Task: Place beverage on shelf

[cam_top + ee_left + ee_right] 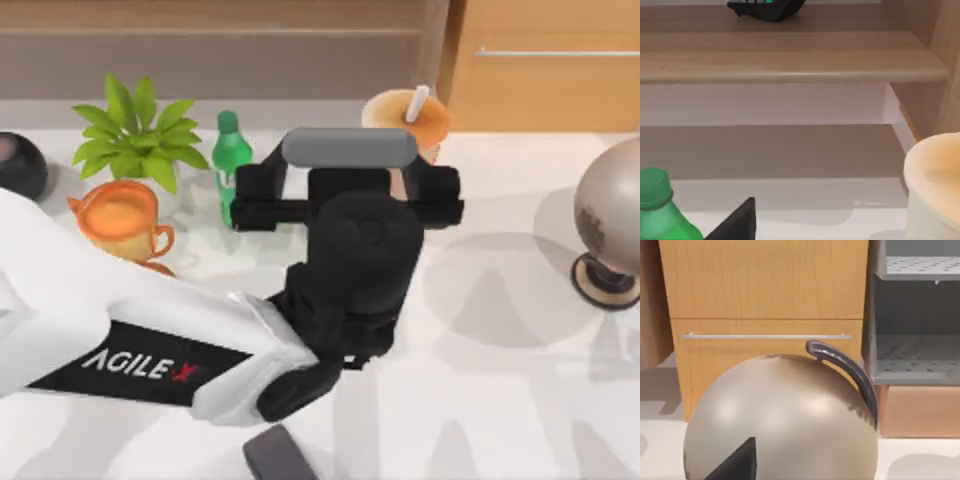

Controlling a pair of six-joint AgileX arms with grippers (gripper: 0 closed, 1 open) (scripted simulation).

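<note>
The left arm (130,330), white with AGILEX lettered on a black band, reaches from the table's left side toward the back middle, and its black wrist covers much of the scene from above. The left gripper (345,205) sits just in front of the beverage (405,120), between it and the green bottle (228,160); whether its fingers are wide, narrow or closed on anything cannot be told, since the wrist hides them from above and the left wrist view shows only one dark finger tip (737,222).

The beverage stands upright on the table (500,330) near the back edge, right of centre. From above it shows a peach-orange domed lid with a white straw rising from it at a slight lean. In the left wrist view it is a pale, orange-tinted rounded form close beside the gripper.

The shelf (790,65) is a long light-brown board behind the table, with a grey-brown panel below it; a dark object (767,9) with teal marks rests on its far part. A tan cabinet (545,65) with a metal handle stands to the right.

A potted plant (135,135), an orange trophy (120,220) and a black ball (20,165) stand at the left. A grey globe (615,215) stands at the right; the right wrist view looks over it, with a dark finger tip (735,465) in front.
</note>
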